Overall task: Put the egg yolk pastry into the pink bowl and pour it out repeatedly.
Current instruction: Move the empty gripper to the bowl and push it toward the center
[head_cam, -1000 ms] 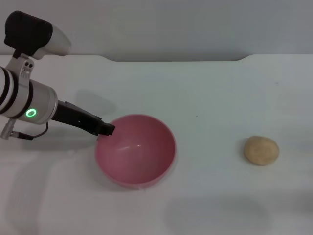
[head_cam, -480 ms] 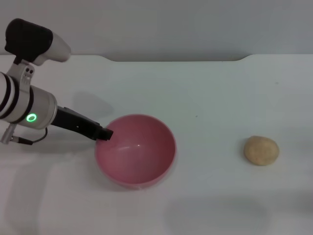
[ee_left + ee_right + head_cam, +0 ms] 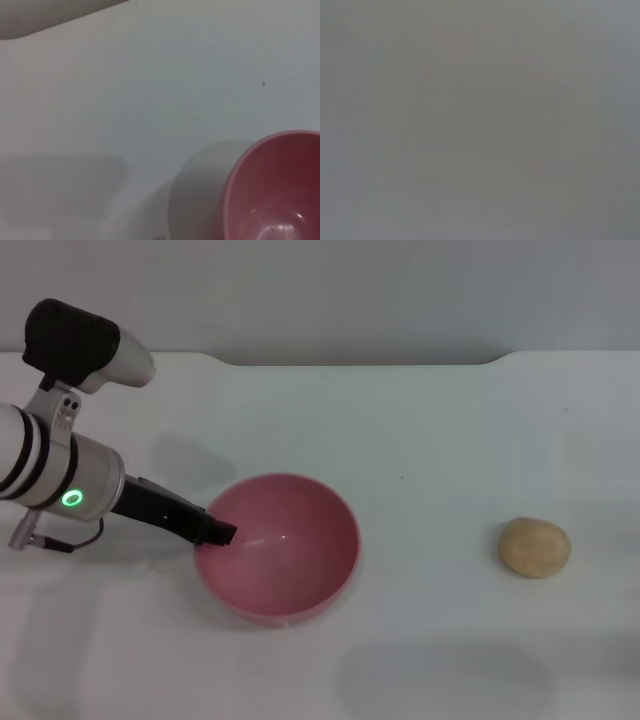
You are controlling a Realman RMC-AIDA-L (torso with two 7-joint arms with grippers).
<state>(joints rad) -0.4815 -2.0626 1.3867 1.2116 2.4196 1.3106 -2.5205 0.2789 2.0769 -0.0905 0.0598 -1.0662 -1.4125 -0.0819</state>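
Observation:
The pink bowl [image 3: 278, 548] stands upright and empty on the white table, left of the middle; part of it also shows in the left wrist view [image 3: 275, 190]. The egg yolk pastry [image 3: 535, 547], a small tan ball, lies on the table far to the bowl's right, apart from it. My left gripper [image 3: 218, 532] reaches in from the left and its dark tip is at the bowl's left rim. My right gripper is out of view, and the right wrist view shows only plain grey.
The white table [image 3: 430, 440] reaches back to a grey wall, with a shallow notch along its far edge. My left arm's silver body [image 3: 60, 475], with a green light on it, hangs over the table's left side.
My left gripper's tip has moved a little lower at the bowl's left rim. The bowl and the pastry have not moved.

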